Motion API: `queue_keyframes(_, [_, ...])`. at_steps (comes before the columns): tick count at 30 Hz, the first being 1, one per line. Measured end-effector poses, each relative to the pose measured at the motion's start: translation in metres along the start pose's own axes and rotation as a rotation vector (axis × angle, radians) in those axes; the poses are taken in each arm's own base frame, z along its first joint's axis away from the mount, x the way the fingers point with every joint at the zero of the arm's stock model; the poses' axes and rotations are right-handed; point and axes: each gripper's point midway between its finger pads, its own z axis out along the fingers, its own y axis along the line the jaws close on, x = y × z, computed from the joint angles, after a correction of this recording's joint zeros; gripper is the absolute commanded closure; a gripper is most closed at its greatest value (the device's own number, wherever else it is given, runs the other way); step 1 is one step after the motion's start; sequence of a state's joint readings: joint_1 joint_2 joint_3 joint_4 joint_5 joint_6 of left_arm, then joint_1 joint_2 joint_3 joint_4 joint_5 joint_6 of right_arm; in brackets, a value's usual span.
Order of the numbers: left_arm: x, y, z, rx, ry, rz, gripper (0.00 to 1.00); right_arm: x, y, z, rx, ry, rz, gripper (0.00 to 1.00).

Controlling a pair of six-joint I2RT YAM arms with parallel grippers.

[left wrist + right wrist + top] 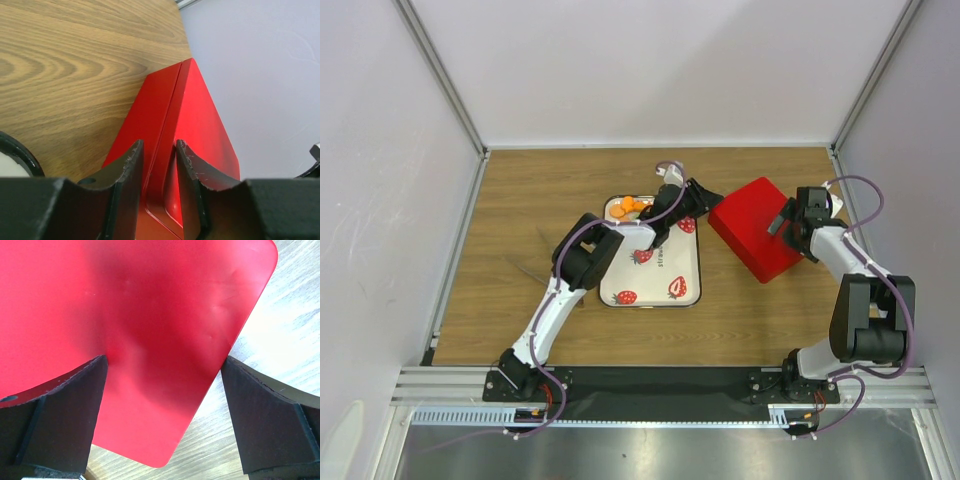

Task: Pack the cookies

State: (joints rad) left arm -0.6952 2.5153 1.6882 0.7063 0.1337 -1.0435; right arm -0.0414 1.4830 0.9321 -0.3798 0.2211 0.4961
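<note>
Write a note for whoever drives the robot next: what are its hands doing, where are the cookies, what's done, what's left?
Left gripper: jaws half apart astride a corner of the red box; grip unclear.
Right gripper: wide open at the box's other side, holding nothing.
Cookies: orange pile in the far-left corner of the tray.
Done: no cookie seen packed; box looks closed.
To do: open it, move cookies in.

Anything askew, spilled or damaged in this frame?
The red box sits rotated, out of square with the tray beside it. The cookies are heaped in the tray's far left corner. No spill or damage visible.
</note>
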Motion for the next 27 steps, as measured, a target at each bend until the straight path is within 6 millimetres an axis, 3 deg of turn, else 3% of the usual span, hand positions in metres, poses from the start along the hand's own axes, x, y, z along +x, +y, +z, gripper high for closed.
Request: queue_keyframes(27, [-0.0051, 0.0044, 0.004, -0.154, 0.057, 0.049, 0.69, -0.0064, 0.0048, 0.0079, 0.001, -0.027, -0.012, 0.0])
